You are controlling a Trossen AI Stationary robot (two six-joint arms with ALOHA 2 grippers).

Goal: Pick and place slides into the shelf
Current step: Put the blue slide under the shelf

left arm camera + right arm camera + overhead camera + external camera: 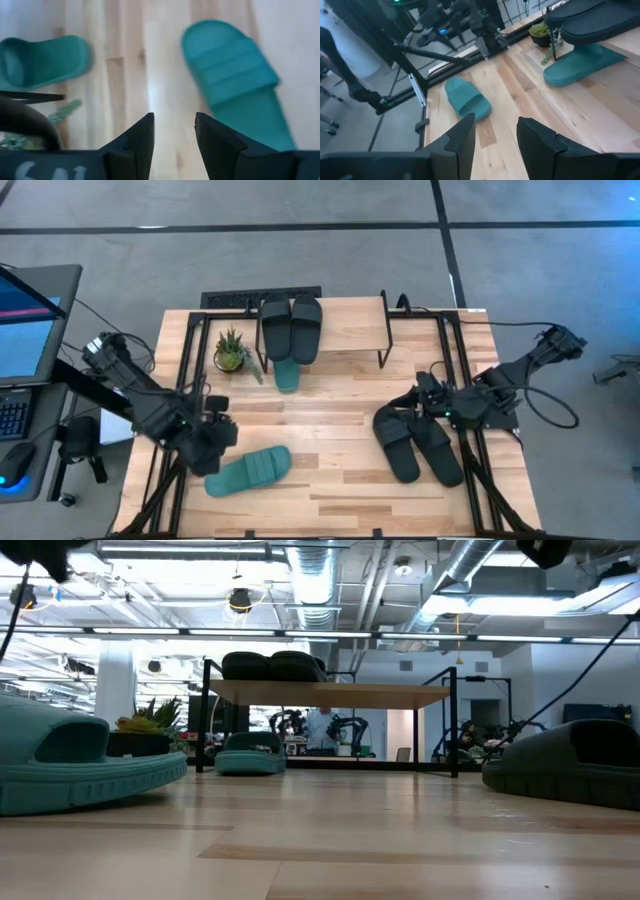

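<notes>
The shelf [350, 325] stands at the table's far middle, with two black slides [291, 327] side by side on its top board. A teal slide [287, 375] lies on the table under it, one end sticking out toward the near side. A second teal slide [248, 472] lies flat at the near left. My left gripper [214, 452] hovers open just left of it, pointing steeply down at bare table [174, 135]. Two more black slides [418, 445] lie at the right. My right gripper [420, 404] hangs open above their far ends, holding nothing [496, 135].
A small potted plant [231, 352] stands left of the shelf. A dark grille [260, 297] lies behind the shelf. Black frame rails [168, 380] run along the table's left and right sides. Bare wood lies between the two groups of slides [330, 450].
</notes>
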